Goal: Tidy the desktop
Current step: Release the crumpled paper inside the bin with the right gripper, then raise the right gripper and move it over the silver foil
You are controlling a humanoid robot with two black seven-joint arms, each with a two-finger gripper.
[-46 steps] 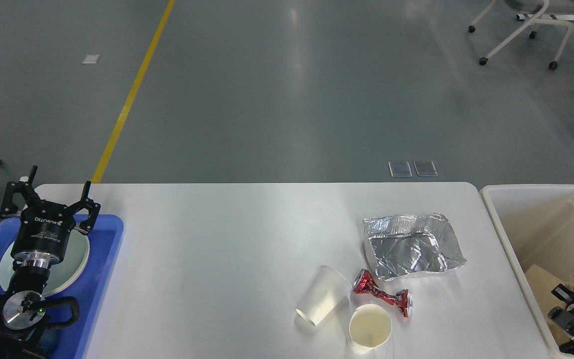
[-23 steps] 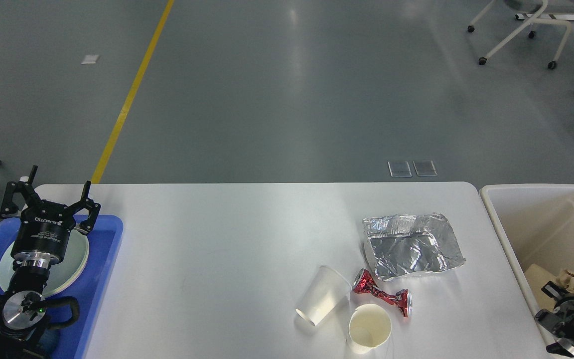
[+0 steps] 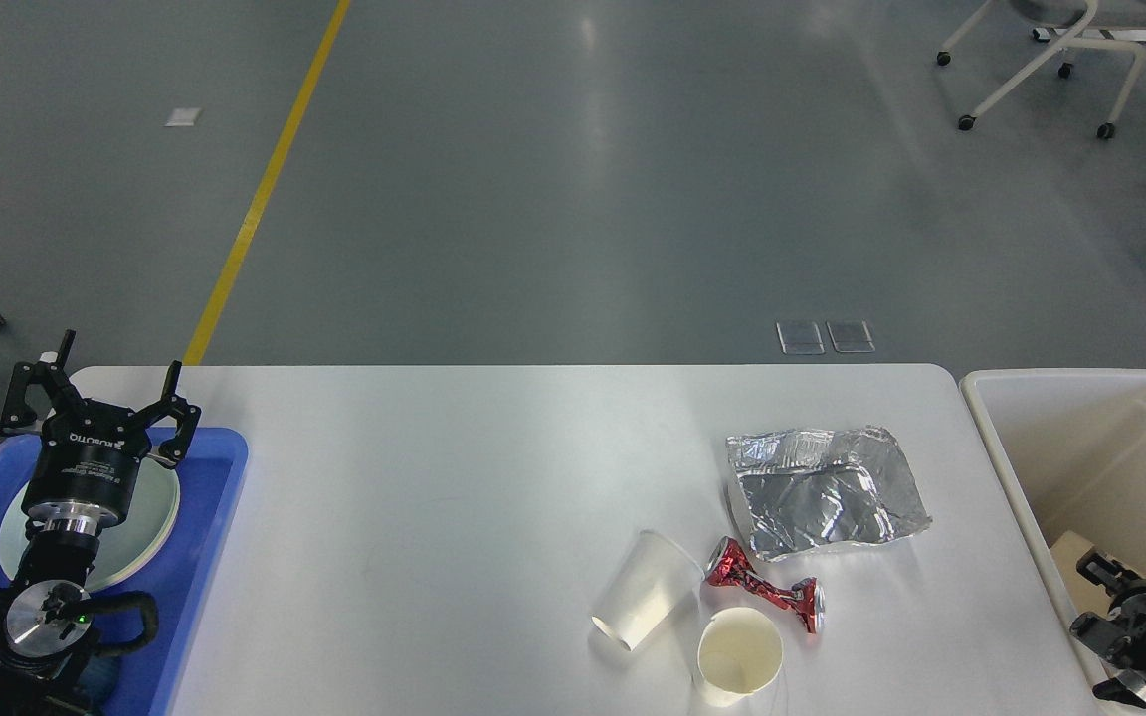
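The trash cluster – crushed red can (image 3: pixel 764 593), two cups and foil – sits on the desktop (image 3: pixel 454 477), toward the cream bin (image 3: pixel 1006 467). The right gripper (image 3: pixel 1115 622) hangs over that bin, much nearer it; can't tell its jaws. The left gripper (image 3: pixel 95 393) is spread open, empty, far across – the can's long axis runs diagonally.

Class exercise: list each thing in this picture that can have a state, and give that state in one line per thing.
Clear plastic cup: tipped on its side.
White paper cup: standing upright, mouth showing.
Red drinks can: crushed, lying flat.
Silver foil sheet: crumpled, flat on the white desktop.
Left gripper: open, empty.
Right gripper: cannot tell.
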